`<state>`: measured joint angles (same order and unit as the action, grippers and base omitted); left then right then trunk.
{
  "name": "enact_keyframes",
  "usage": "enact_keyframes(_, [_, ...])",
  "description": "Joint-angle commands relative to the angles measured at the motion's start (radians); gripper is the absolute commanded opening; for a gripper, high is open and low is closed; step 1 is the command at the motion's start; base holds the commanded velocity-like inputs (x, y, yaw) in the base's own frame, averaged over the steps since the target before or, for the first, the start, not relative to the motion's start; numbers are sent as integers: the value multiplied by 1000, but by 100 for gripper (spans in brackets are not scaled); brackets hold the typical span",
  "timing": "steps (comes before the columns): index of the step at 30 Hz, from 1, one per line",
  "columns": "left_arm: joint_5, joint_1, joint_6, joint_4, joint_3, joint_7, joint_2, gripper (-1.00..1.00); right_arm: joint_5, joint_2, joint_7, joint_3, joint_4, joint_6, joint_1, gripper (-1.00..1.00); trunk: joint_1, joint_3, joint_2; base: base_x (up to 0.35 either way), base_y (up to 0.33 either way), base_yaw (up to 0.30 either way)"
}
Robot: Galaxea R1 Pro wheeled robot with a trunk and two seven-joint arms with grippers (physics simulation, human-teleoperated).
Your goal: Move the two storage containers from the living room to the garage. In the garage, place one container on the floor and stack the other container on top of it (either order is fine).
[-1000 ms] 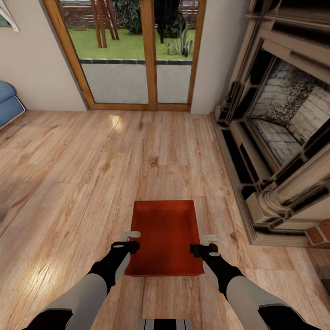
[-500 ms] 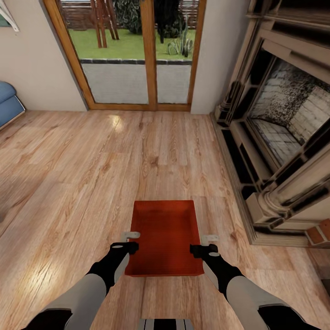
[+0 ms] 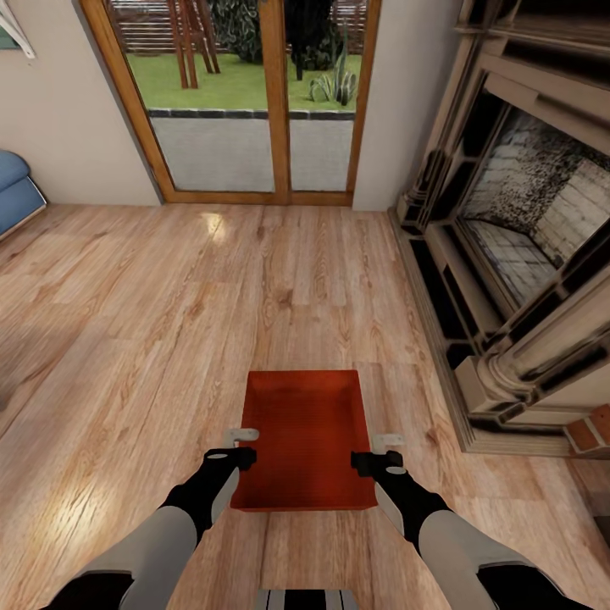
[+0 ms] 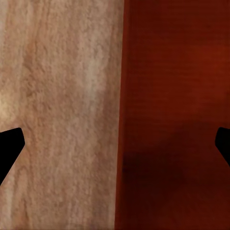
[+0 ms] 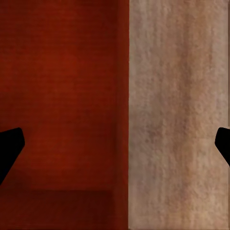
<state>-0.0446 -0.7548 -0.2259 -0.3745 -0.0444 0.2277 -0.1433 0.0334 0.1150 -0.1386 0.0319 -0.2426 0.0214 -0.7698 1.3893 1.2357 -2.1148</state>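
Nothing has moved: both hands, left hand (image 3: 243, 446) and right hand (image 3: 383, 451), stay apart astride the storage container (image 3: 307, 440) walls at 6 o'clock, probably ready to clamp for lifting.

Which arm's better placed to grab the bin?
Neither clearly. The left gripper and right gripper each straddle a side wall of the storage container, jaws open. Looks set for a two-arm lift.
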Motion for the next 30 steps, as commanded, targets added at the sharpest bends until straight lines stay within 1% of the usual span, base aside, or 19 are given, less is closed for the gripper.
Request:
enact_keyframes(1, [-5, 0, -6, -2, -5, 1, -1, 100, 3, 0, -5, 3, 0, 2, 0, 100, 0, 1, 0, 0, 0, 0])
enact_keyframes(30, [-3, 0, -6, -9, -6, 1, -2, 100, 3, -1, -5, 3, -1, -2, 0, 100, 0, 1, 0, 0, 0, 0])
